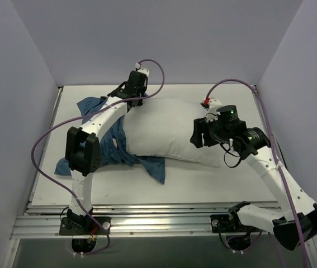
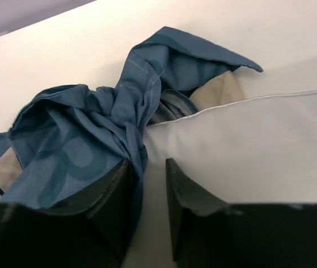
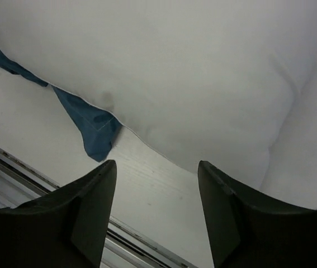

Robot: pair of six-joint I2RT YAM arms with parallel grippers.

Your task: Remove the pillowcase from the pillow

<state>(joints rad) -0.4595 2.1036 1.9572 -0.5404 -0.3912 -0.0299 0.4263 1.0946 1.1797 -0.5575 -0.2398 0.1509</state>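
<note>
The white pillow (image 1: pixel 175 131) lies across the middle of the table. The dark-blue pillowcase (image 1: pixel 113 149) is bunched around its left end, with a flap at the back left and a corner poking out under the front edge. My left gripper (image 1: pixel 126 104) is at the pillow's back left corner. In the left wrist view (image 2: pixel 148 163) its jaws stand a narrow gap apart, the bunched pillowcase (image 2: pixel 85 139) lying against the left finger and the pillow (image 2: pixel 247 145) to the right. My right gripper (image 1: pixel 198 134) hovers wide open and empty over the pillow's right front edge (image 3: pixel 203 72); the right wrist view (image 3: pixel 157 164) shows table between its fingers.
White walls close in the table (image 1: pixel 214 184) on the left, back and right. A metal rail (image 1: pixel 164 220) runs along the near edge. A blue pillowcase corner (image 3: pixel 94 131) lies on the table in front of the pillow.
</note>
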